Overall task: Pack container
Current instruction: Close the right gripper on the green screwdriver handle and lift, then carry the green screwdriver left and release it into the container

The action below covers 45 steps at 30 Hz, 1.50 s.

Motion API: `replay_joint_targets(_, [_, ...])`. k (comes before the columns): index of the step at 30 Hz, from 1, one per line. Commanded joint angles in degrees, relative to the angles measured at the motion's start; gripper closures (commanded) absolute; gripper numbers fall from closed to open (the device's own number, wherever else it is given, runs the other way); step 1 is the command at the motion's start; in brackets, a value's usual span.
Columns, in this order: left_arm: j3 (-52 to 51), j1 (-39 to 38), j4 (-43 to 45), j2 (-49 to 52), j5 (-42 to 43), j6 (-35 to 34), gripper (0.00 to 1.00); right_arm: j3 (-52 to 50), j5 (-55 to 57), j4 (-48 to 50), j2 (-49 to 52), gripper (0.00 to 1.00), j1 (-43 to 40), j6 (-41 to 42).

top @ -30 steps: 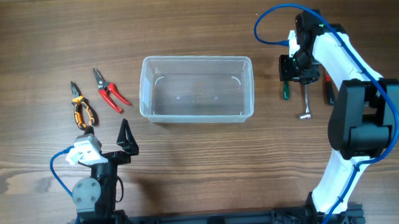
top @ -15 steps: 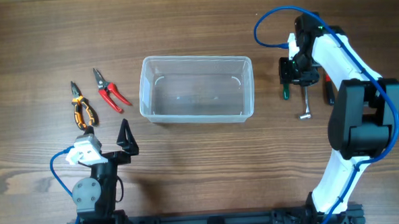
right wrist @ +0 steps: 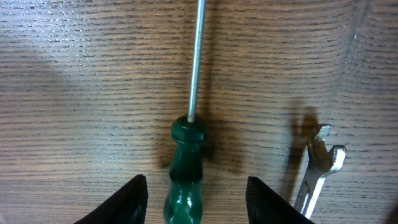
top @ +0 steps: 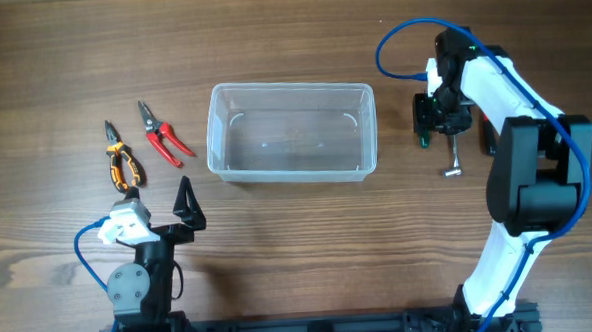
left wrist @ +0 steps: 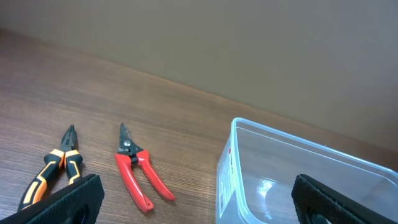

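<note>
Container [top: 288, 85]: mid-table, upright, mouth up. Its long axis runs left-right across the overhead view, with the short ends facing my two arms. It has not moved since a second ago.

What changed: only the right arm. Its gripper [right wrist: 196, 186] has crept a little toward the near edge of the table and come lower over the green screwdriver [right wrist: 186, 177]. The left arm and the tools on that side sit exactly as before.

Right wrist view: the fingers [right wrist: 132, 200] are spread and straddle the screwdriver handle. There is a strip of wood grain visible on each side, so they are not touching it and grip nothing. The steel shaft runs straight away from the camera. A small wrench [right wrist: 318, 167] lies just beside the handle and apart from it.

On the overhead view, screwdriver and wrench lie near the container's right short wall, outside it.

Left gripper [top: 188, 203]: parked near its base, below the container's left corner. Its wrist view shows the fingers wide apart and holding nothing.

Left of the container on the wooden table [top: 290, 26], well clear of its wall: red-handled cutters [top: 163, 135], then orange-and-black pliers [top: 123, 160] farther out.
</note>
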Motion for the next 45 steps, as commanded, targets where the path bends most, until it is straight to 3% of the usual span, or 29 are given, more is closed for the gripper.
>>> replay_joint_targets(1, [-0.3, -0.4, 0.0, -0.3, 0.5, 1.4, 0.00, -0.5, 0.4, 0.3, 1.3, 0.55, -0.3, 0.1])
replay_joint_targets(3, [-0.3, -0.4, 0.0, -0.3, 0.5, 1.4, 0.00, -0.6, 0.4, 0.3, 1.3, 0.65, -0.3, 0.1])
replay_joint_targets(13, [-0.3, -0.4, 0.0, -0.3, 0.5, 1.4, 0.00, -5.5, 0.3, 4.0, 1.3, 0.59, -0.3, 1.4])
replay_joint_targets(18, [-0.3, -0.4, 0.0, -0.3, 0.5, 1.4, 0.00, -5.5, -0.3, 3.9, 1.3, 0.82, -0.2, 1.4])
replay_joint_targets(24, [-0.3, -0.4, 0.0, -0.3, 0.5, 1.4, 0.00, -5.5, -0.3, 3.4, 1.3, 0.96, -0.1, 1.3])
replay_joint_targets(30, [-0.3, -0.4, 0.0, -0.3, 0.5, 1.4, 0.00, -1.9, -0.3, 1.1, 0.4, 0.96, -0.1, 1.2])
replay_joint_targets(38, [-0.3, -0.4, 0.0, -0.3, 0.5, 1.4, 0.00, 15.7, -0.3, -6.5, -5.4, 0.96, 0.2, -3.4])
replay_joint_targets(45, [-0.3, -0.4, 0.0, -0.3, 0.5, 1.4, 0.00, 21.3, -12.6, -8.3, -15.9, 0.96, 4.4, -17.9])
